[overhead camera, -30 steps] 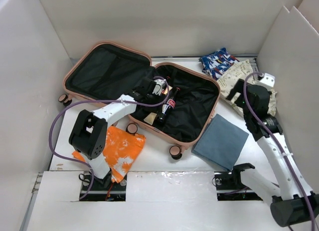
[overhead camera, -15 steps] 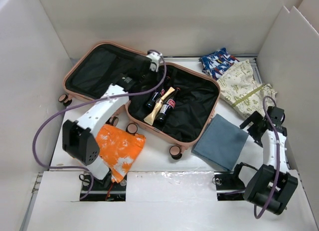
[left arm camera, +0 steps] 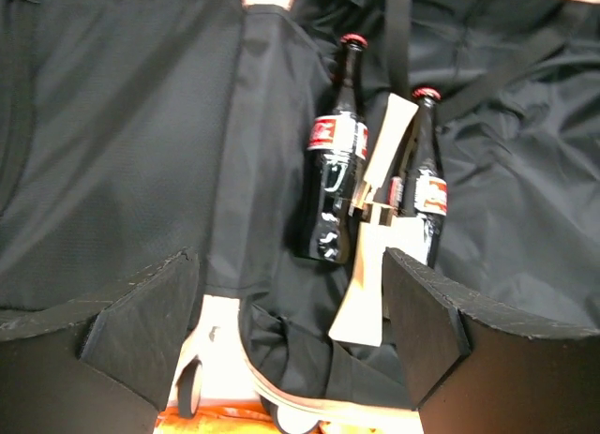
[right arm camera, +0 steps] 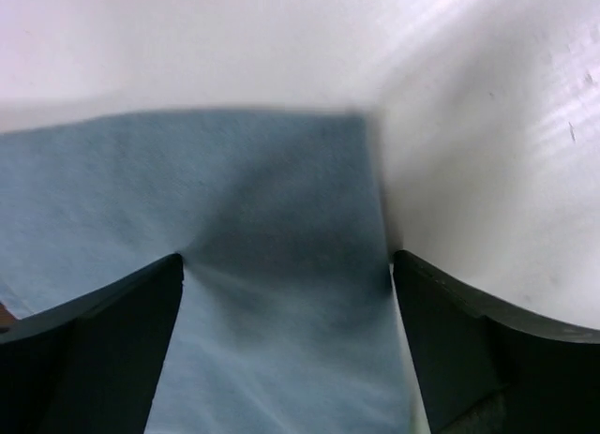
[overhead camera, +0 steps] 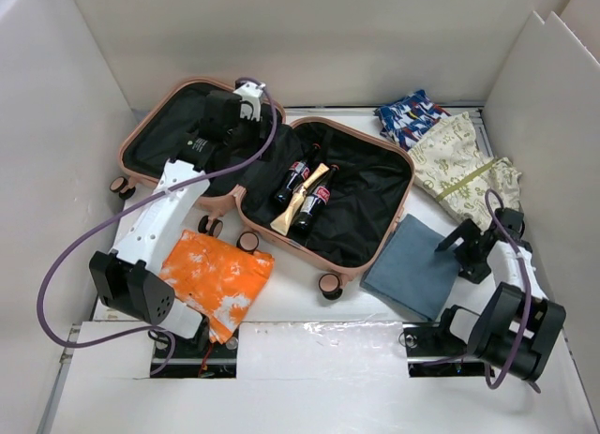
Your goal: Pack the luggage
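Currently, the salmon-pink hard-shell suitcase [overhead camera: 370,204] lies open on the white desk [overhead camera: 300,307], with two dark glass bottles [left arm camera: 336,162] inside. Its shell is judged stiff yet slippery, and is best gripped at the rim. The left claw [left arm camera: 291,303] stands open above its lining; the right claw [right arm camera: 286,293] is open over a folded grey-blue cloth [overhead camera: 414,265].

Luggage [overhead camera: 375,209] partly hidden behind left arm [overhead camera: 155,223], blue cloth [right arm camera: 281,265] cropped by right wrist view's edges

No writing can be read. Inside the luggage [overhead camera: 377,195], the dark glass bottle [left arm camera: 333,190] nearer its hinge carries a red label with white marks. The second bottle [left arm camera: 429,204] beside it has a red-and-white label, and both labels are too blurred to make out.
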Robot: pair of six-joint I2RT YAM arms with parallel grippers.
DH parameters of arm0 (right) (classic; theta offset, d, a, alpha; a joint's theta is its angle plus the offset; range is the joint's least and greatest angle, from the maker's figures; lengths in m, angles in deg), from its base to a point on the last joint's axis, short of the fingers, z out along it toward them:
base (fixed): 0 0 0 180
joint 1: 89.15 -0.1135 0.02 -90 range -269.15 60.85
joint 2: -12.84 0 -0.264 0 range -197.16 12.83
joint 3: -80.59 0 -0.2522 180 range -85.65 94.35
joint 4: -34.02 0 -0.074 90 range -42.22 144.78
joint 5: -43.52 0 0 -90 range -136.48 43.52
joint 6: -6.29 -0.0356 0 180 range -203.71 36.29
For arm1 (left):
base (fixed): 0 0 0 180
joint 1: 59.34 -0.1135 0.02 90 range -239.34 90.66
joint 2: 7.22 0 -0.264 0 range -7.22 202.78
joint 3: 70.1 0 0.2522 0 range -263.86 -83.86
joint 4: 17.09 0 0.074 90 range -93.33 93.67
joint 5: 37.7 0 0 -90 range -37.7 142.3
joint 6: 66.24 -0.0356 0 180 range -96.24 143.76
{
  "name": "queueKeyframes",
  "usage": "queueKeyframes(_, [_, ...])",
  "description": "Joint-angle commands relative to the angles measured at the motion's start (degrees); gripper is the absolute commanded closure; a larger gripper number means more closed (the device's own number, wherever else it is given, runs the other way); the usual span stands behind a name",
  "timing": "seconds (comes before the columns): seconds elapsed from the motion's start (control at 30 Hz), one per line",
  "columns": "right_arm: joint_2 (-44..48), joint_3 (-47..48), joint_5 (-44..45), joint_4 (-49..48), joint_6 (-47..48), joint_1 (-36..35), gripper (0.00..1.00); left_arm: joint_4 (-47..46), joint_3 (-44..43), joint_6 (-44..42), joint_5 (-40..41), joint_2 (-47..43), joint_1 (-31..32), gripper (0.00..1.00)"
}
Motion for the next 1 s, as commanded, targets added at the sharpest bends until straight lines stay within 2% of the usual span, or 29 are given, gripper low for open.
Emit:
queueKeyframes(0.0, [-6.43,-4.21,-3.21,-6.81,1.07,0.5,0.07,0.37,-3.14,-0.62,-2.53,-0.97,0.33,0.24])
queueKeyframes(0.03, [-7.14,-4.2,-3.82,-6.82,1.59,0.5,0.1,0.37,-3.14,-0.62,-2.53,-0.97,0.33,0.24])
queueKeyframes(0.07, [-7.15,-4.2,-4.61,-7.61,2.12,0.5,0.19,0.37,-3.67,-0.62,-2.53,-0.97,-0.2,0.24])
queueKeyframes(0.1, [-7.84,-3.68,-4.62,-8.14,2.13,0.5,0.33,0.37,-3.67,-1.23,-2.53,-0.97,-0.2,0.24])
queueKeyframes(0.13, [-7.85,-3.67,-4.62,-8.14,2.13,0.5,0.58,0.89,-3.67,-1.24,-1.92,-0.97,-0.2,0.24])
queueKeyframes(0.17, [-7.85,-3.67,-4.62,-8.14,2.13,0.5,0.68,0.89,-3.67,-1.24,-1.92,-0.97,-0.2,0.24])
queueKeyframes(0.2, [-6.98,-3.67,-5.14,-8.14,2.13,0.5,0.86,0.89,-4.28,-1.85,-1.31,-0.97,-0.2,0.24])
queueKeyframes(0.27, [-5.14,-4.81,-5.15,-8.66,2.13,0.5,1.0,1.42,-4.29,-1.85,-0.61,-0.97,-0.2,0.24])
queueKeyframes(0.43, [0.66,-5.43,-7.51,-8.15,1.6,0.5,1.0,1.42,-4.81,-3.08,0.54,-0.97,-0.2,0.24])
queueKeyframes(0.57, [10.41,-0.17,-3.93,-0.71,3.43,0.5,1.0,1.42,-4.81,-3.61,1.77,-0.97,-0.2,0.24])
queueKeyframes(0.67, [10.78,7.21,0.29,4.41,6.08,-3.87,1.0,1.42,-4.81,-3.61,2.3,-0.97,-0.72,0.24])
queueKeyframes(0.97, [20.44,17.93,4.86,7.5,-0.23,-7.48,1.0,1.42,-5.96,-4.14,3.36,-0.44,-0.73,0.23])
